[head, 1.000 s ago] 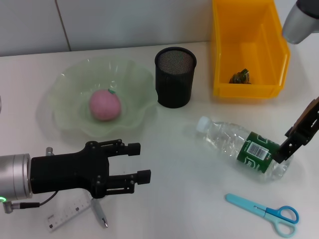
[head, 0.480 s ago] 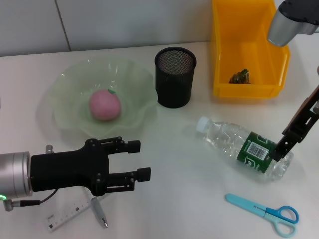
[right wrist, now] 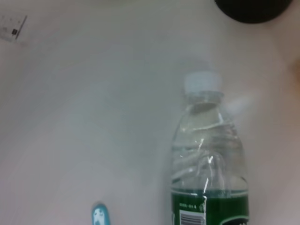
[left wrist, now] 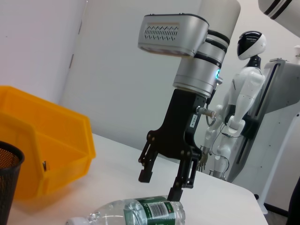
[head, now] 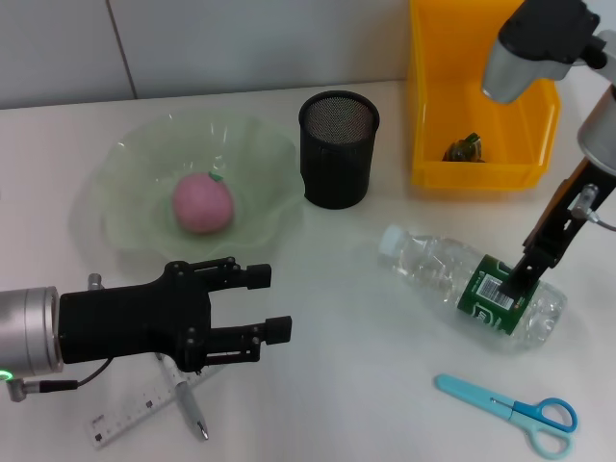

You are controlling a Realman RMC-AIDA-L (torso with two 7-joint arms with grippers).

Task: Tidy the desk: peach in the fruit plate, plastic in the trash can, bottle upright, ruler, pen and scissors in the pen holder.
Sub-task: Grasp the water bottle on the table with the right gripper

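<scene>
Clear plastic bottle (head: 470,284) is lying on its side on the white worktop (head: 337,289), cap pointing toward the pen holder (head: 338,149), green label facing up. The right claw (head: 515,289) hangs right over the label end, fingers apart and straddling the bottle; the left wrist view shows both fingers (left wrist: 180,180) spread just above it, and I can't tell if they're touching yet.

The left claw (head: 265,303) is held well above the near left part of the worktop, fingers apart, holding nothing. Under it the pen (head: 191,412) lies across the ruler (head: 135,412), both partly hidden by the arm.

The peach (head: 203,203) is in the fruit plate (head: 125,192), which sits at the far left. The pen holder stands just beside the plate's right rim. The trash can (head: 481,96) is at the far right with a small crumpled greenish bit (head: 464,147) on its floor. The scissors (head: 510,412) lie flat on the near right, near the bottle but not touching it, handles pointing right.
</scene>
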